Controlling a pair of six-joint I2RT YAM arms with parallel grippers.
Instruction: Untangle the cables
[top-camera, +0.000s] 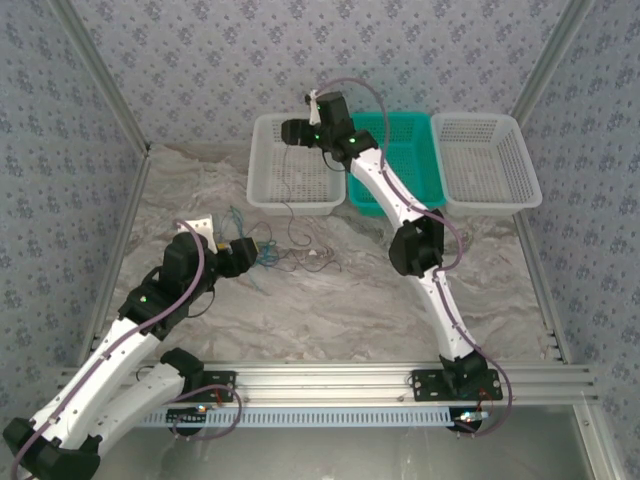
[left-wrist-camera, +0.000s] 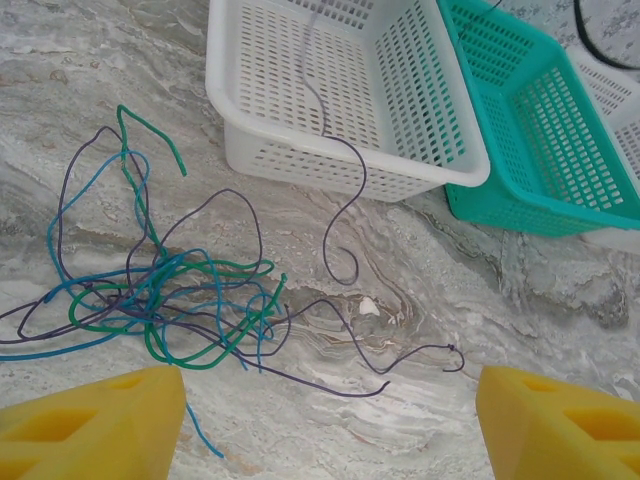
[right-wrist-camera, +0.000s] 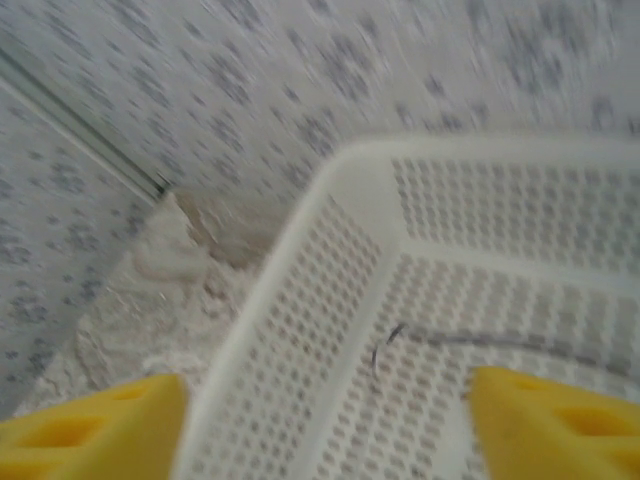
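Left wrist view: your open left end effector hovers over seemingly limp, featherweight cables, so pinch an outer loop; right end effector open too.

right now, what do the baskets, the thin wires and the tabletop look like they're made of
White basket and teal basket: moulded plastic, slightly glossy; uniform slotted walls, rounded rims.
Cables: thin wire in a smooth coloured coating, probably plastic; they hold loose springy loops.
Table: marble-patterned covering, matt; wrinkles in the top view suggest cloth or sheet, not stone.
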